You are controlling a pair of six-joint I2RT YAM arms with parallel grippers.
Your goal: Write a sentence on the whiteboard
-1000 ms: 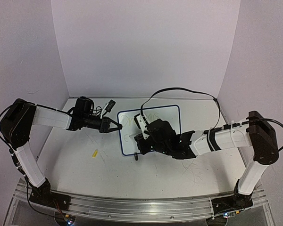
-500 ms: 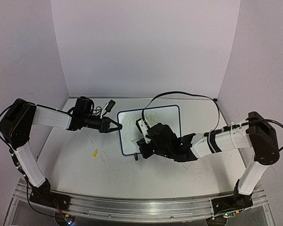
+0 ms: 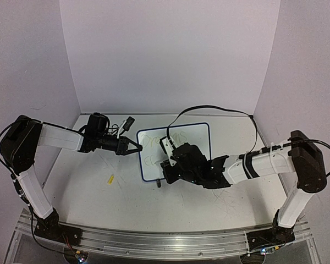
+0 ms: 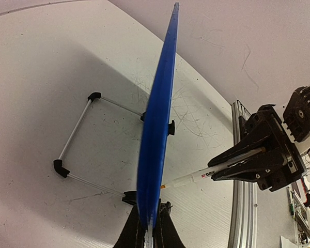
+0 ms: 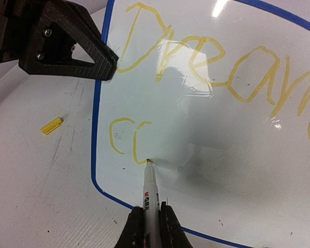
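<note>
The whiteboard (image 3: 201, 137) stands tilted at mid-table, blue-rimmed, seen edge-on in the left wrist view (image 4: 157, 129). My left gripper (image 3: 136, 147) is shut on its left edge (image 4: 151, 227). One of its black fingers (image 5: 67, 41) shows at the board's top left corner. My right gripper (image 5: 151, 209) is shut on a white marker (image 5: 150, 188), whose tip touches the board. The sentence (image 5: 196, 57) reads "Dream…" in yellow on the first line. Below it are a "C" and a half-drawn curved letter (image 5: 126, 137). The marker (image 4: 196, 176) meets the board's face from the right.
A yellow marker cap (image 3: 110, 178) lies on the table left of the board, also in the right wrist view (image 5: 50, 125). The board's wire stand (image 4: 75, 129) reaches out behind it. An aluminium rail (image 3: 154, 242) runs along the near table edge. Walls close three sides.
My right gripper has moved down the board toward its near edge, and the marker has drawn the second letter's curve on the lower line. The left arm has stayed still.
</note>
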